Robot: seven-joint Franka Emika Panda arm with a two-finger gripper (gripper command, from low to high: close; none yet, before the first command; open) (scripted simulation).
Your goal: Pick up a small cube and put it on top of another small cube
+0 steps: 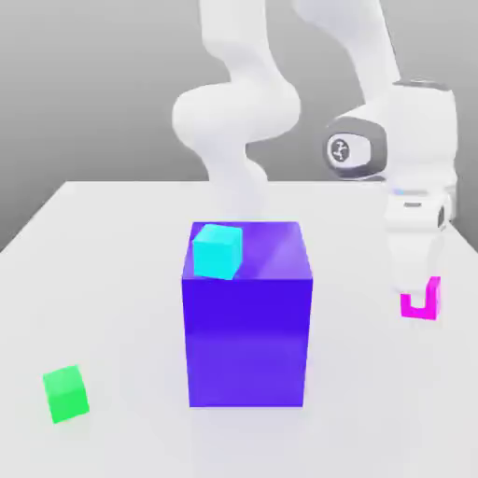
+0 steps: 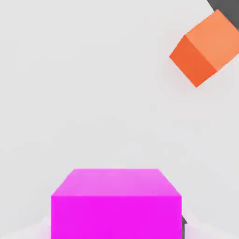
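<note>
gripping the pink cube (image 1: pixel 422 306) at the exterior view's right, the gripper (image 1: pixel 417 291) has its fingers (image 1: pixel 411 266) closed on it, low at the surface (image 1: pixel 112 280); lifted or not, i cannot tell. pickup looks done; carrying and stacking remain. candidate bases: cyan cube (image 1: pixel 217 251) on the blue block (image 1: pixel 247 322), green cube (image 1: pixel 65 393), orange cube (image 2: pixel 205 49).

A pale grey-white surface (image 1: pixel 112 280) carries everything. A big blue-purple block (image 1: pixel 247 341) stands near its middle. A small green cube (image 1: pixel 65 393) sits on the surface well apart from the block, toward the exterior view's left (and nearer the camera). In the hand view an orange cube (image 2: pixel 205 49) lies on the surface near a dark corner beyond its edge.
</note>
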